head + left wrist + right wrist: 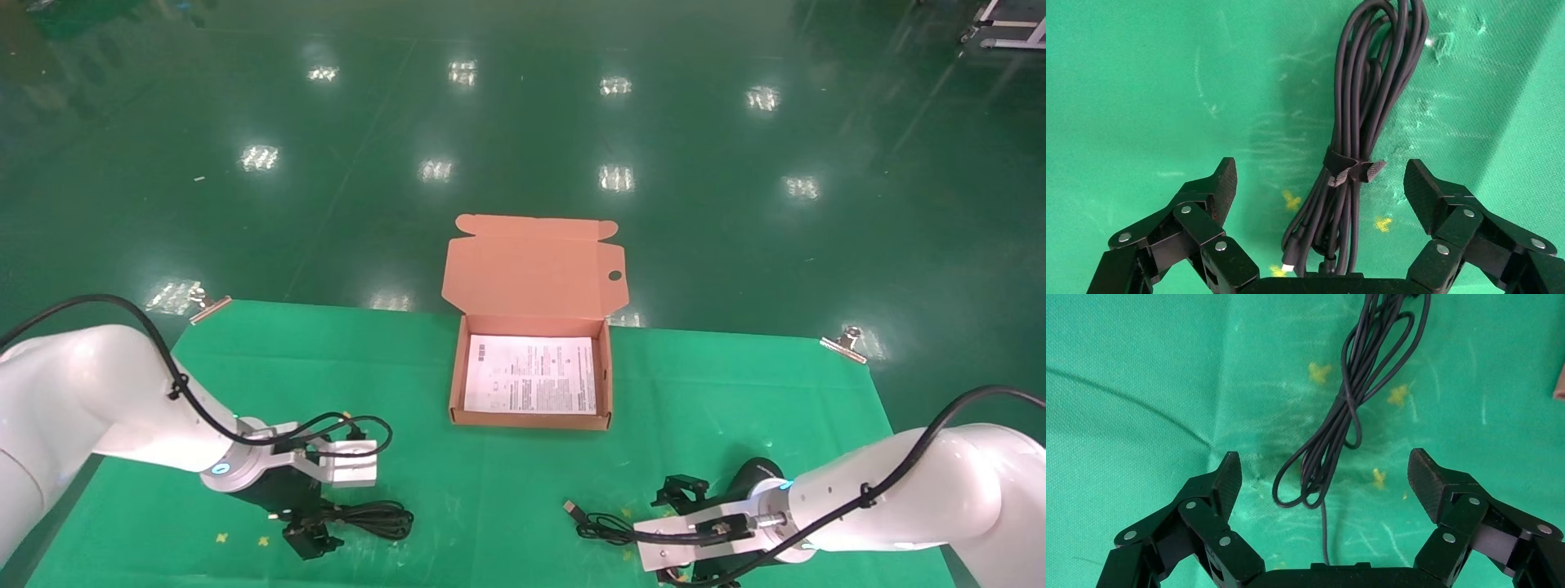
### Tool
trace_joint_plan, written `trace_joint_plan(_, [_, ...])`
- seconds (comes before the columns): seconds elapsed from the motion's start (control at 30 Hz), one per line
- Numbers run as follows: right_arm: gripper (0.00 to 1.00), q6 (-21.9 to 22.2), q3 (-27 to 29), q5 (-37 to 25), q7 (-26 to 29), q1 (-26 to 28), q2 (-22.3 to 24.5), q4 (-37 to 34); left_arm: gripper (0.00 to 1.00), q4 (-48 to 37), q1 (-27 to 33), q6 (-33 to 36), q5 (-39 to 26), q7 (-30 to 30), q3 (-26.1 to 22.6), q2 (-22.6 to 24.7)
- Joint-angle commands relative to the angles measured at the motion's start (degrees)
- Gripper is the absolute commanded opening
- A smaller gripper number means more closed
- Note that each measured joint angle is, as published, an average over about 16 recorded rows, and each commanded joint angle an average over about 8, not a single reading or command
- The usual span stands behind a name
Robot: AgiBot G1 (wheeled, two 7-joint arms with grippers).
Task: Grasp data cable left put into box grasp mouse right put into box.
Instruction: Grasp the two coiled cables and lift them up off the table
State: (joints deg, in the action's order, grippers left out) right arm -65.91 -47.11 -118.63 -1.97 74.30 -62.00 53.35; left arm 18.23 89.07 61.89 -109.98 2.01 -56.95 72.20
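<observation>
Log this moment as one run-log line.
left claw: open, over data cable | right claw: open, over mouse cord | box: open, only printed sheet inside | nothing grasped

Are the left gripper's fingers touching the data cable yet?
Apart. In the left wrist view the left gripper is open, its fingers either side of the data cable, with green mat showing between each and the bundle.

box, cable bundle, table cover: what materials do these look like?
Box: looks like matte salmon-brown cardboard, with folded tabs and thin walls; a white printed paper sheet lines the bottom.
Data cable: seems rubber- or plastic-jacketed, matte dark, bending in soft loops; its strap looks like fabric hook-and-loop.
Table cover: probably green cloth or felt, going by its scuffs and creases.
</observation>
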Motion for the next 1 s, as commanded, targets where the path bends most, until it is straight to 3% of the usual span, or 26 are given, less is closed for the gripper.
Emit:
trace_joint_plan(0.03, [0.0, 0.54, 0.12, -0.19, 0.41, -0.01, -0.17, -0.96, 0.04, -0.56, 0.13, -0.09, 0.0, -0.49, 0.01, 0.12])
trace_joint_plan(0.07, [0.0, 0.64, 0.17, -0.2, 0.52, -0.02, -0.2, -1.15, 0.0, -0.68, 0.17, -0.08, 0.01, -0.56, 0.01, 0.14])
trace_joint_plan(1.0, [0.0, 0.05, 0.0, -0.03, -0.14, -0.02, 0.02, 0.1, 0.0, 0.18, -0.02, 0.02, 0.02, -0.07, 0.0, -0.06])
